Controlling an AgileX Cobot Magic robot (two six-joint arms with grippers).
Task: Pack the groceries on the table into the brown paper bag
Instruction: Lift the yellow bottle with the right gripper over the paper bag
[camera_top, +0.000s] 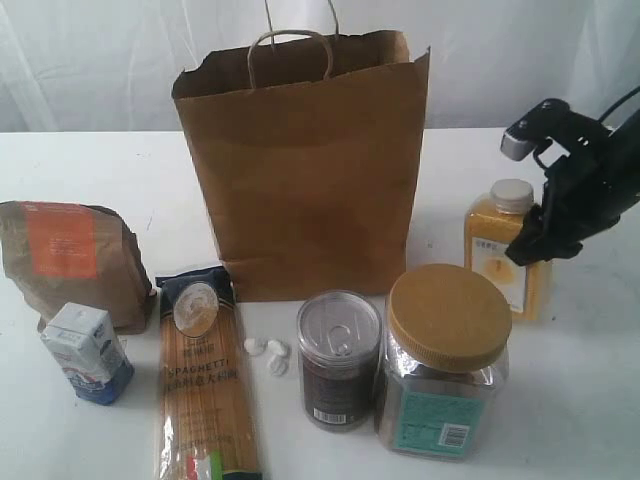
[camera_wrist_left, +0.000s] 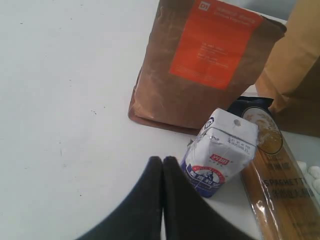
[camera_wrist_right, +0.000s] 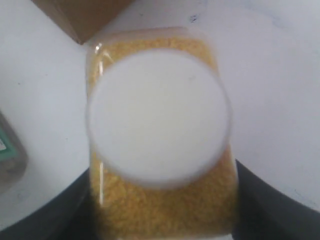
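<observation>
The brown paper bag (camera_top: 300, 170) stands upright at the back middle of the table (camera_top: 120, 170). A brown pouch with an orange label (camera_top: 70, 255) stands at the left, with the small blue-white carton (camera_top: 88, 352) in front of it and the spaghetti packet (camera_top: 205, 380) lying beside that. Two clear jars stand in front, one silver-lidded (camera_top: 338, 360) and one tan-lidded (camera_top: 445, 360). My right gripper (camera_wrist_right: 161, 180) is shut on the yellow spice bottle (camera_wrist_right: 160, 130), which is being lifted off the table at the right (camera_top: 505, 255). My left gripper (camera_wrist_left: 162, 160) is shut and empty, well above the table; it is out of the exterior view.
A few small white lumps (camera_top: 268, 352) lie between the spaghetti and the silver-lidded jar. The tan-lidded jar stands close in front of the spice bottle. A white curtain hangs behind the table.
</observation>
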